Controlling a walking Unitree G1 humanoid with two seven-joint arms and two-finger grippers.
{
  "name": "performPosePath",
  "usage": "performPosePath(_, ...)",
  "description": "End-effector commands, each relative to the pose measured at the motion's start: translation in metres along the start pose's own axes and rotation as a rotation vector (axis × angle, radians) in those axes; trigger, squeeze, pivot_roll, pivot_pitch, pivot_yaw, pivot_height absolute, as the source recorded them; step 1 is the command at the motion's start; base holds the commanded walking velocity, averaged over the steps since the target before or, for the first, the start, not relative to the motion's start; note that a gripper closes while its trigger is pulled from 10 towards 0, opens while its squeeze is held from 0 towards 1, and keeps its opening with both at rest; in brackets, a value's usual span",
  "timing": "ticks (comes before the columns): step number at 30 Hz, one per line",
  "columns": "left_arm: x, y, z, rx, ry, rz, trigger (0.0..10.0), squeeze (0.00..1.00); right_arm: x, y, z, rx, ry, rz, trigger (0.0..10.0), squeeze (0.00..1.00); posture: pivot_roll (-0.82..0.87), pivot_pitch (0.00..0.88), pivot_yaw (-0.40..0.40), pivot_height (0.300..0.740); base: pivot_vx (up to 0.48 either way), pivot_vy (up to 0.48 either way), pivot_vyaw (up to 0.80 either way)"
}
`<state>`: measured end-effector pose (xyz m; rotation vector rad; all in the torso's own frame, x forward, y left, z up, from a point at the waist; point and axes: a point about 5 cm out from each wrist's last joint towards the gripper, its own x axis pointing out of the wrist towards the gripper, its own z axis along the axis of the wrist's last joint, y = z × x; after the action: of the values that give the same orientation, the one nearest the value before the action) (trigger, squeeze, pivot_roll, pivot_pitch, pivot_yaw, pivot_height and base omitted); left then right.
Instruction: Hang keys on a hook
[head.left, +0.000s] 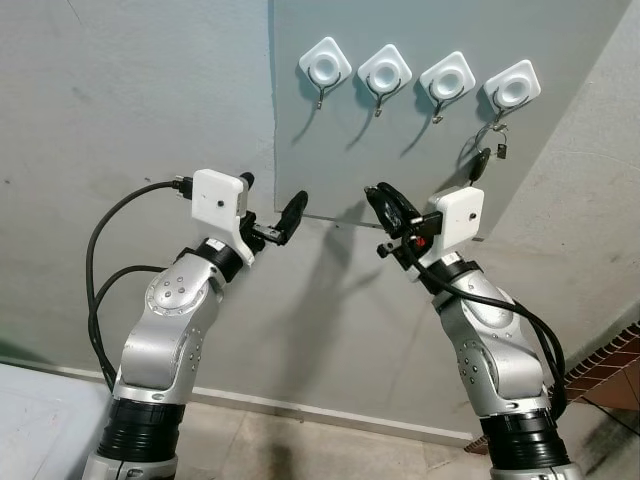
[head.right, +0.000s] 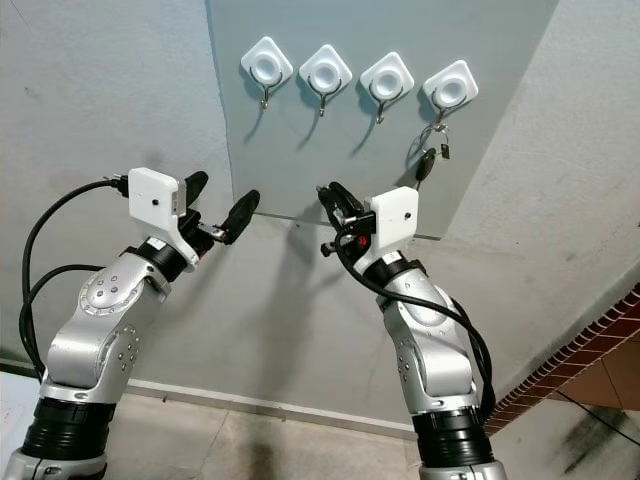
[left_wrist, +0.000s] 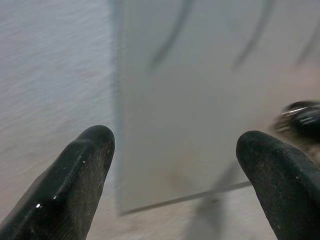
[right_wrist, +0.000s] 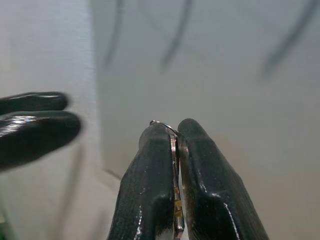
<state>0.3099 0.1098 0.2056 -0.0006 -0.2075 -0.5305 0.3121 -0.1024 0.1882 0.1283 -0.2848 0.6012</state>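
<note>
Right gripper (right_wrist: 175, 131): clamped tight on a key ring (right_wrist: 173, 150), metal pinched flat between the fingers.
Left gripper (head.left: 272, 210): spread wide, nothing held, at 9 o'clock of the right one.
Panel (head.left: 420, 160): bottom edge just behind both grippers.
Hooks (head.left: 384, 70): four in a row at 12 o'clock; three bare.
Hung keys (head.left: 487, 150): carried on the rightmost hook.

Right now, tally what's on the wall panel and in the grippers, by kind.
White hooks: 4
Keys hanging on the rightmost hook: 1 set
Keys pinched in the right gripper: 1
Total: 6
</note>
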Motion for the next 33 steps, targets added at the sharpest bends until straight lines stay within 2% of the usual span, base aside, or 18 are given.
performPosePath(1, 0.004, -0.007, 0.01, 0.019, -0.029, -0.039, 10.0, 0.0, 0.004, 0.007, 0.01, 0.01, -0.037, 0.051, 10.0, 0.0, -0.02, 0.0, -0.042, 0.74, 0.0, 0.0, 0.0)
performPosePath(8, 0.006, -0.017, 0.019, 0.038, -0.054, -0.089, 10.0, 0.0, 0.01, 0.019, 0.019, 0.046, -0.084, 0.118, 10.0, 0.0, -0.02, 0.001, -0.042, 0.74, 0.0, 0.0, 0.0)
performPosePath(17, 0.009, -0.016, 0.03, 0.042, -0.084, -0.085, 10.0, 0.0, 0.019, 0.023, 0.039, 0.072, -0.17, 0.142, 10.0, 0.0, -0.02, 0.0, -0.044, 0.74, 0.0, 0.0, 0.0)
performPosePath(23, 0.008, -0.012, 0.034, 0.046, -0.096, -0.073, 10.0, 0.0, 0.02, 0.018, 0.048, 0.063, -0.211, 0.123, 10.0, 0.0, -0.02, 0.0, -0.044, 0.74, 0.0, 0.0, 0.0)
performPosePath(33, 0.005, -0.008, 0.036, 0.038, -0.11, -0.074, 10.0, 0.0, 0.012, 0.004, 0.05, 0.04, -0.21, 0.055, 10.0, 0.0, -0.02, 0.0, -0.039, 0.74, 0.0, 0.0, 0.0)
